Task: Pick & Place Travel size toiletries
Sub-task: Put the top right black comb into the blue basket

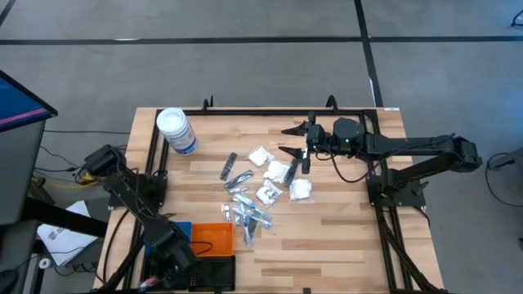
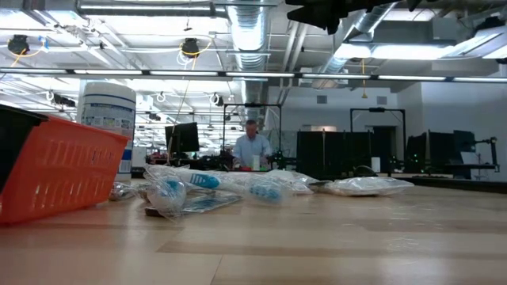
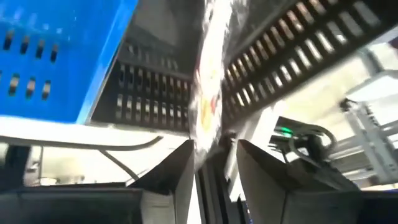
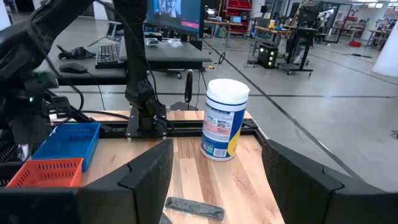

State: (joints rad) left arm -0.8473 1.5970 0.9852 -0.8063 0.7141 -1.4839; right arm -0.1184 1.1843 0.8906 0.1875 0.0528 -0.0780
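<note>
The travel size toiletries lie in a loose pile on the middle of the wooden table: silvery-blue tubes, a grey stick and white packets in clear wrap, seen also in the low view. My left gripper is at the near left corner by the trays and is shut on one clear-wrapped packet. My right gripper hovers open over the far side of the pile, above the table. Its two fingers stand wide apart in the right wrist view, with a grey stick lying below them. My left gripper pinches a crinkly clear-wrapped packet between its two fingers, by the end nearest the fingertips. The rest of the packet sticks out past the fingers, in front of the black tray's slatted wall. Whether the packet rests on anything does not show.
A large white-lidded jar stands at the far left of the table, also in the right wrist view. Blue, orange and black trays sit at the near left edge. A black frame rail runs along the far edge.
</note>
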